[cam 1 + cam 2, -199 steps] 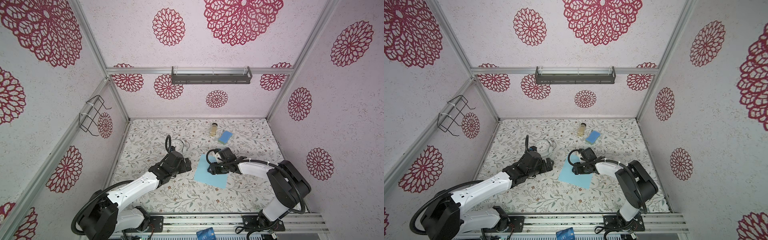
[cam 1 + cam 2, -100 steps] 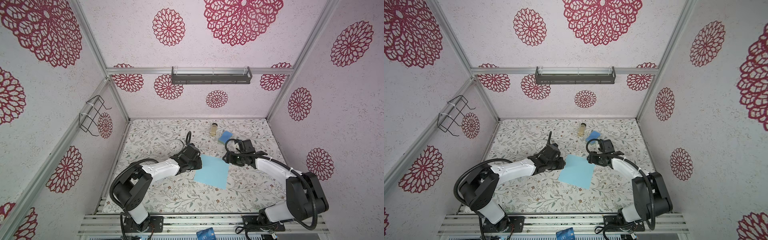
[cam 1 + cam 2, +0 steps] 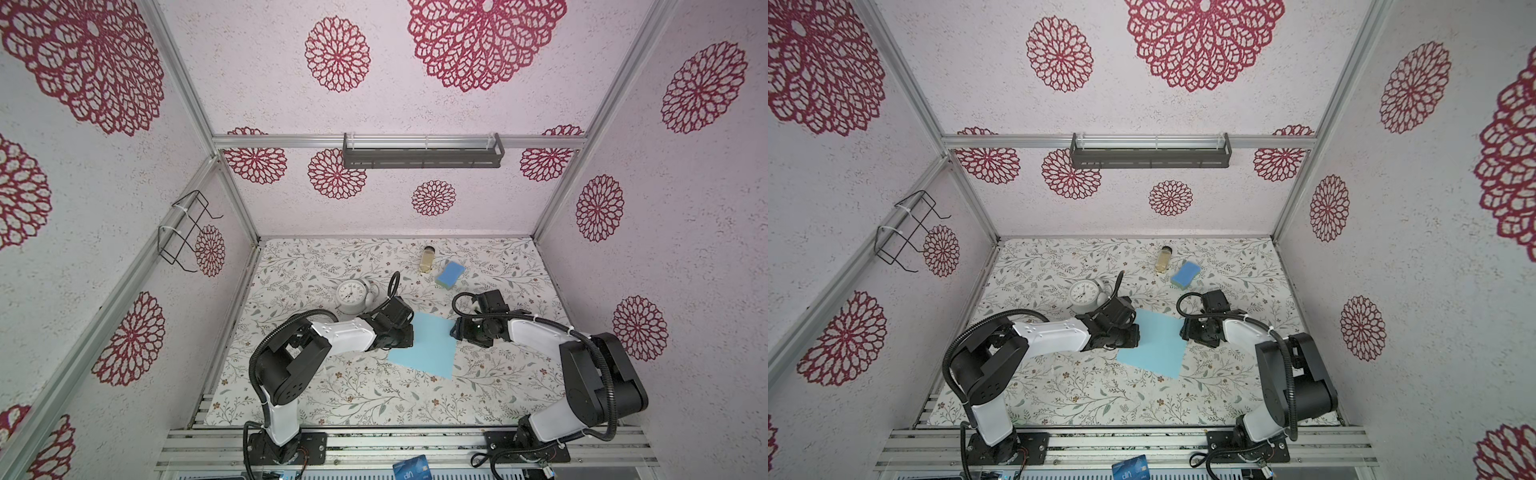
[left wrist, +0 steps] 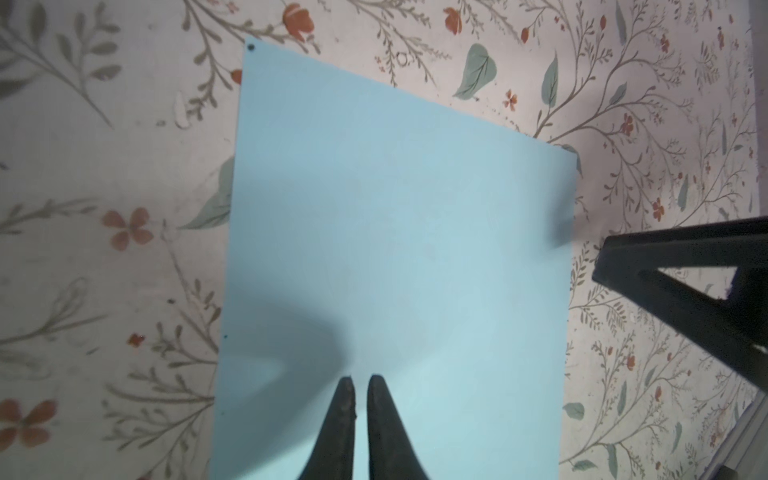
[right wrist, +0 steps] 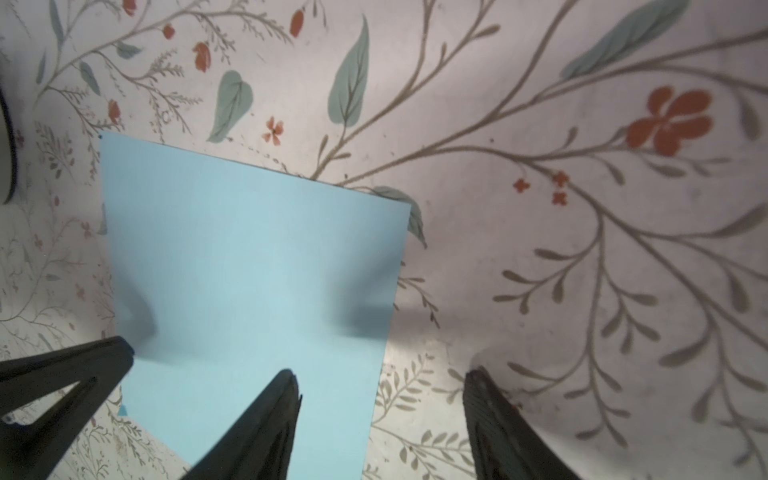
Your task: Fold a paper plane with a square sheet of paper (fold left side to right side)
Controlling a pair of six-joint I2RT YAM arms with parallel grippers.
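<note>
Under near-closed left fingers [image 4: 341, 424]: sheet [image 4: 395, 228], seemingly flat.

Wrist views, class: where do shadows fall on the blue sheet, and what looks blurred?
Left wrist view: a soft grey shadow spreads over the square sheet of paper beside the left gripper, whose near fingers blur. Right wrist view: two dark smudged shadows lie on the sheet ahead of the right gripper; the tablecloth print reads clearly.
</note>
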